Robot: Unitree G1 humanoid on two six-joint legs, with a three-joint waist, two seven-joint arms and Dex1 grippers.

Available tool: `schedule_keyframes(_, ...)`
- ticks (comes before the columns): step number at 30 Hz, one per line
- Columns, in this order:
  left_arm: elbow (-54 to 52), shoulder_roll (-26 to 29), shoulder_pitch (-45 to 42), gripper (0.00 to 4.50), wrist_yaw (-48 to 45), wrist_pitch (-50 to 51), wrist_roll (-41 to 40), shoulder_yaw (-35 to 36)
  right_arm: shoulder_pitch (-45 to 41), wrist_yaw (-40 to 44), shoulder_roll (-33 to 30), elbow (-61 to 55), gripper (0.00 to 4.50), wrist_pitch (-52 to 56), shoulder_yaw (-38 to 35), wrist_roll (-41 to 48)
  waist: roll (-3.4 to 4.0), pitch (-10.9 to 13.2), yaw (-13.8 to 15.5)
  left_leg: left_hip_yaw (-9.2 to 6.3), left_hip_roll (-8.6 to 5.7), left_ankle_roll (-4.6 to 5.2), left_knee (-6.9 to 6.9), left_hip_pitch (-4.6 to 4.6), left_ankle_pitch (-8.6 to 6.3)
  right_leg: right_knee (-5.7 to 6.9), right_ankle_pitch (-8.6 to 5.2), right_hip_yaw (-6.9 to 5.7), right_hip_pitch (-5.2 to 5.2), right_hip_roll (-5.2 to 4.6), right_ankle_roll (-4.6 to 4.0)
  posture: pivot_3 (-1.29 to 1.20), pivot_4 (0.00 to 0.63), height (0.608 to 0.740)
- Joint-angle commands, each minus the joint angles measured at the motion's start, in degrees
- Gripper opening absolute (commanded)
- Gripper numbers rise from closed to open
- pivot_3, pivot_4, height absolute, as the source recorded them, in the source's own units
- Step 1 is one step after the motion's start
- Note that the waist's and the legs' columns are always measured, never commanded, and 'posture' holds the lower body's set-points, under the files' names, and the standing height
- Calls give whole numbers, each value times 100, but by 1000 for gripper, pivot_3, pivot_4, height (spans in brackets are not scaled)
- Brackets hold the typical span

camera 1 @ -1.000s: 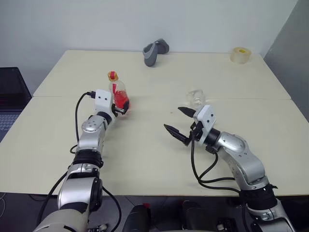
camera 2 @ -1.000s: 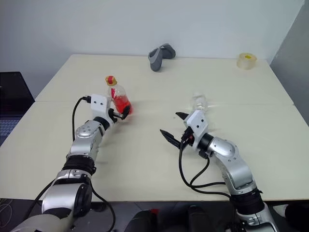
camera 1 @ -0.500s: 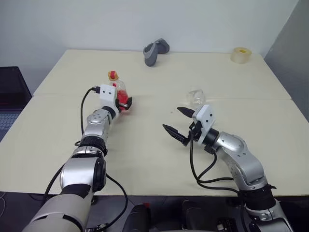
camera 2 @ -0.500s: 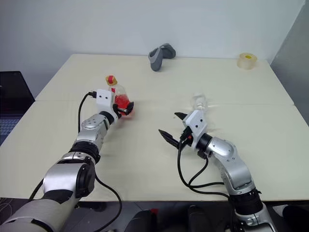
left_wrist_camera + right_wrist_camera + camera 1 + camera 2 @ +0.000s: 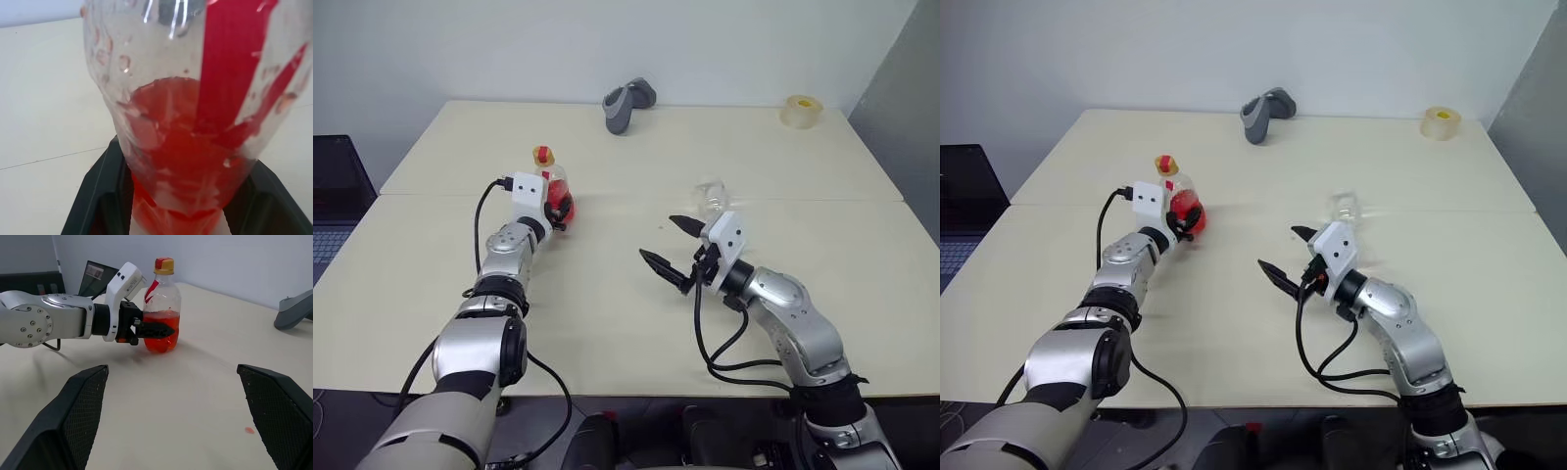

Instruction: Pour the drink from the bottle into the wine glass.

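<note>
Clearly, your left gripper [image 5: 155, 331] was closed around the lower body of the bottle [image 5: 554, 186], with one black finger on each side of the red drink [image 5: 186, 171], so the grip sat low where the bottle is widest and heaviest. You held it upright on the table [image 5: 607, 323], with the yellow-and-red cap [image 5: 164, 265] on top, which I judge must come off before any pouring. The drink filled only the lower part of the bottle. Your right gripper [image 5: 671, 245] waited with its fingers spread wide, holding nothing, pointing across the table toward the bottle; I think you kept it there ready to help with the cap or to go for the glass. The wine glass [image 5: 710, 197] stood just behind the right gripper, well apart from the bottle, so the bottle would have to travel across to it. A grey object [image 5: 626, 103] and a tape roll [image 5: 800, 110] lay at the far edge, out of the way.
</note>
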Motion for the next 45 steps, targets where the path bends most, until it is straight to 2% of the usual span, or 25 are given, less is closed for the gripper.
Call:
schedule_keyframes(1, -614, 44, 120, 1941, -593, -330, -130, -6, -141, -52, -3, -229, 4500, -128, -100, -15, 0, 0, 0, 0, 0, 0, 0, 0, 0, 0, 0, 0, 0, 0, 0, 0, 150, 740)
schedule_keyframes(6, -1997, -85, 730, 1927, -1690, 21, -328, -285, -139, -14, -109, -320, 4500, -43, -228, 59, 0, 0, 2, -1, -1, -5, 1, -5, 3, -2, 0, 0, -2, -3, -1, 0, 150, 740)
schedule_keyframes(9, -3366, -53, 1331, 1895, -2398, 842, -670, -514, -100, 74, -251, -487, 4500, 148, -298, 199, 1, 1, -3, -1, -1, -5, 2, -5, 3, 1, 0, 3, -2, -4, -1, 0, 150, 740)
schedule_keyframes(13, -5323, 392, 2237, 1887, -3288, 2409, -1349, -712, 7, 230, -501, -836, 4500, 547, -380, 550, 2, 1, -35, -2, 5, -5, 0, -4, 3, 2, 0, 6, -3, -3, -2, 0, 150, 740)
schedule_keyframes(17, -6367, 788, 2727, 1836, -3687, 3700, -2069, -627, 77, 314, -660, -1120, 4500, 814, -457, 826, 3, 1, -37, -16, 8, -4, 1, 1, 3, 22, -6, 6, -3, 0, -12, 0, 150, 740)
schedule_keyframes(20, -6897, 1014, 3000, 1820, -3940, 4161, -2337, -735, 94, 479, -826, -1295, 4500, 957, -486, 1057, 4, 2, -15, -32, 7, -4, 4, 2, 3, 31, -12, 3, 0, 1, -19, 0, 150, 740)
schedule_keyframes(28, -7271, 1051, 3115, 1818, -4061, 3961, -2087, -1156, 8, 731, -1207, -1512, 4500, 1471, -538, 1626, 6, 3, 4, -37, 2, -4, 8, 1, 3, 25, -14, -1, 7, 0, -21, 0, 150, 740)
schedule_keyframes(37, -6549, 566, 2957, 1817, -3297, 2615, -1307, -1285, 124, 525, -1108, -1516, 4500, 1293, -378, 1376, 5, 3, 6, -37, 2, -4, 7, 0, 3, 25, -14, -1, 6, 1, -22, 0, 150, 740)
schedule_keyframes(45, -6280, 441, 3163, 1817, -3529, 2084, -1140, -1505, 222, 483, -1109, -1491, 4500, 1136, -306, 1234, 6, 3, 5, -36, 2, -4, 6, -1, 3, 23, -14, 0, 6, 1, -22, 0, 150, 740)
